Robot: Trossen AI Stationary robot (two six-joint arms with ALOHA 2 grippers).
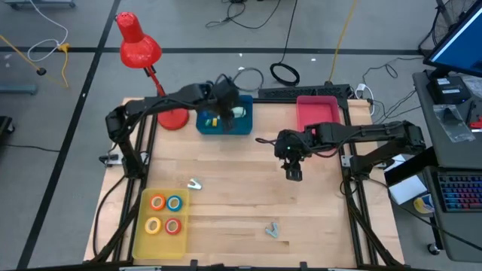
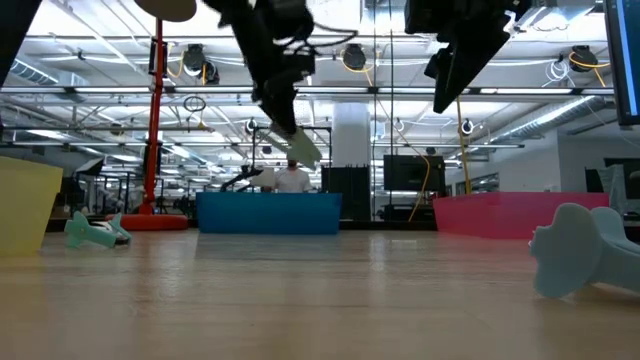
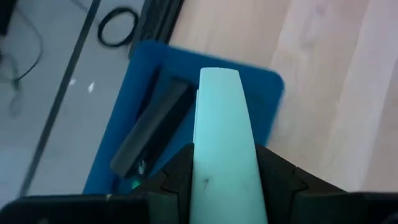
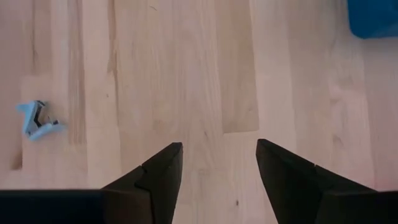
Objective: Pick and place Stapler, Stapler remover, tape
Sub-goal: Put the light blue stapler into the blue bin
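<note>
Stapler (image 3: 222,143), pale mint, hangs pinched in the left gripper (image 3: 224,186) over the blue bin (image 1: 224,122) at the table's far edge. Lower it inside the walls before releasing, clear of the dark stapler (image 3: 152,127) lying there. Right gripper (image 4: 217,171) hovers spread and empty over mid-table.

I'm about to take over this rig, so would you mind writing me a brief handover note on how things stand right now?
Left gripper: shut on a pale green stapler, held above the blue bin, which already holds a dark stapler.
Right gripper: open, empty, over bare table at mid-right.
Done: four tape rolls sit in the yellow tray.
Left: release the stapler; two staple removers lie loose, one by the tray, one near the front edge. Pink bin looks empty.
</note>
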